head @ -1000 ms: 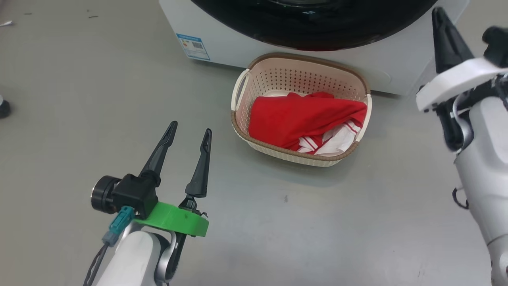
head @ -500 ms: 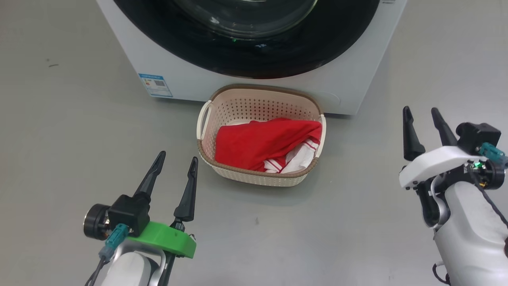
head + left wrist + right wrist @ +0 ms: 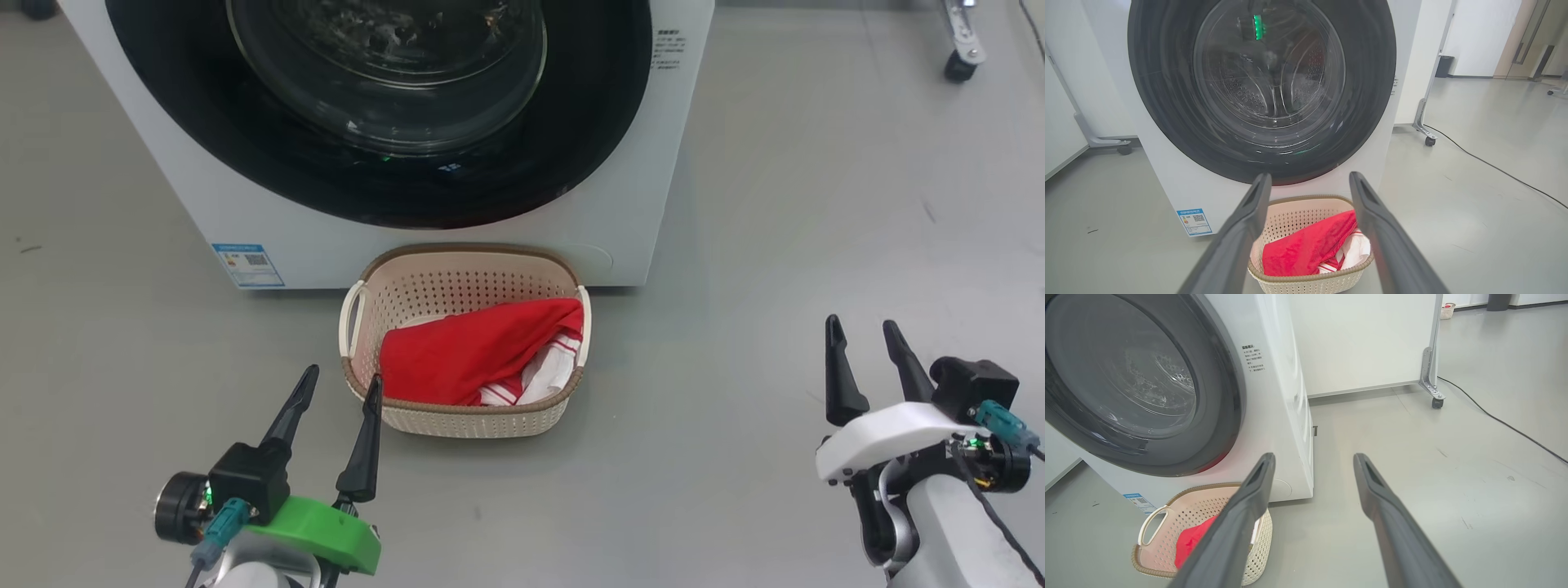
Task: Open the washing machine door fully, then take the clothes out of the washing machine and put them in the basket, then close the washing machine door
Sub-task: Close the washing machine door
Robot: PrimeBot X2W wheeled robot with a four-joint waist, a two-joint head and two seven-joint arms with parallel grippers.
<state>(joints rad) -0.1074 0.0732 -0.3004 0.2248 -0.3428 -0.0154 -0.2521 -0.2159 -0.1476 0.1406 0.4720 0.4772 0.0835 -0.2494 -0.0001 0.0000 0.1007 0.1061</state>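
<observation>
Head view, where's the basket point(image 3: 465, 420)?
On the floor point(image 3: 735, 245) just before the washing machine point(image 3: 245, 220), below its shut door point(image 3: 588, 122); long axis left-right, red clothes point(image 3: 465, 359) inside.
Holding anything?
No. Left gripper point(image 3: 344, 374) and right gripper point(image 3: 860, 322) both spread wide, empty.

Left pincer point(image 3: 344, 374), lower left of head view: fingers spread wide, nothing between them, tips pointing forward. Right pincer point(image 3: 860, 322), lower right: fingers likewise parted, empty, tips forward. Arms well apart, both held low.

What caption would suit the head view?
Red clothes lie in the cream perforated basket before the shut glossy black washer door.
</observation>
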